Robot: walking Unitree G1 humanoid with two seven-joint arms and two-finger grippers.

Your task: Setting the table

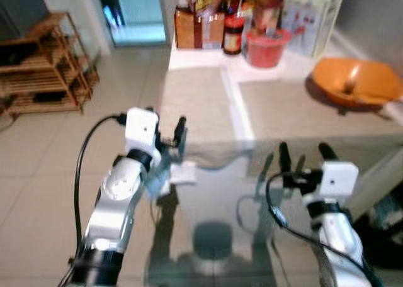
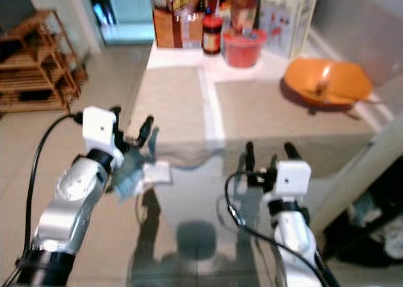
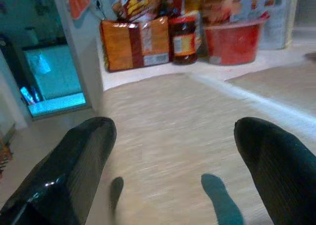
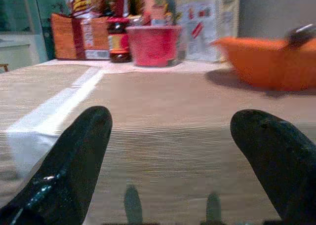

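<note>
Your two grippers are closest to the camera, both over the near, glass part of the table (image 1: 208, 199). On the left, your left gripper (image 1: 169, 131) is at the table's left edge, fingers spread apart, holding nothing; its wrist view looks across the left placemat (image 3: 173, 131). Your right gripper (image 1: 303, 153) is also released, fingers wide, empty, and it points at the right placemat (image 4: 177, 116).

Farther from you, left to right: a wooden rack (image 1: 47, 63) stands on the tile floor, well apart from the table. At the table's far end you see an orange-brown box (image 1: 198, 28), then a dark jar (image 1: 233, 34) just beside it, then a red tub (image 1: 266, 48), then a white carton (image 1: 312, 19). An orange bowl (image 1: 356, 80) sits at the far right, on the right placemat. Something dark lies inside the bowl; you cannot tell what.
</note>
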